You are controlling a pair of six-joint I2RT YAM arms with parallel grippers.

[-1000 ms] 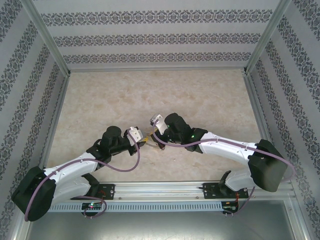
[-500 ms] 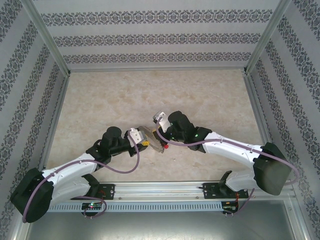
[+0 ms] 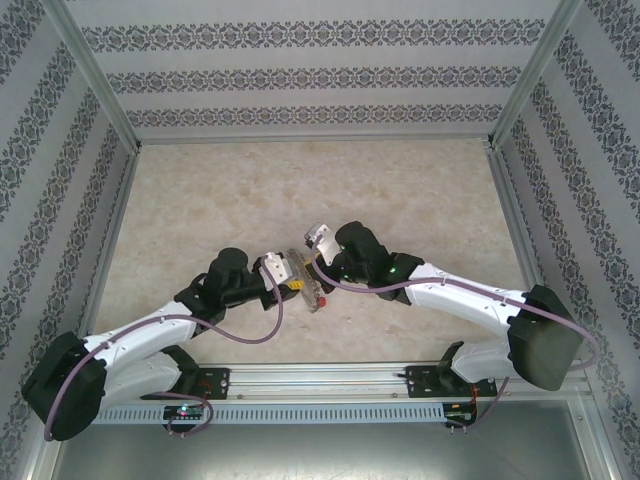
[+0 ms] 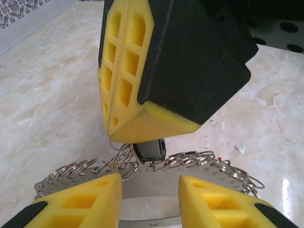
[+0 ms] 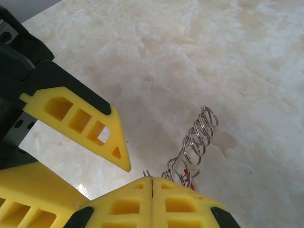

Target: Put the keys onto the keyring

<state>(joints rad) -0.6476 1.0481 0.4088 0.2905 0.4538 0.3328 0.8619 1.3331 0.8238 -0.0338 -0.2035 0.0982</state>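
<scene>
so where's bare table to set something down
far half of the table, up to the back wall, is bare; so are strips along both side walls. crowded at the near middle, where left tool and right tool meet over the keyring.

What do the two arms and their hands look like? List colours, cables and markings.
Both the left arm and right arm have white links and black joints. A purple cable loops along each. A small green light glows on the right arm. The left hand and right hand have yellow fingers with hollow cells, backed in black.
</scene>
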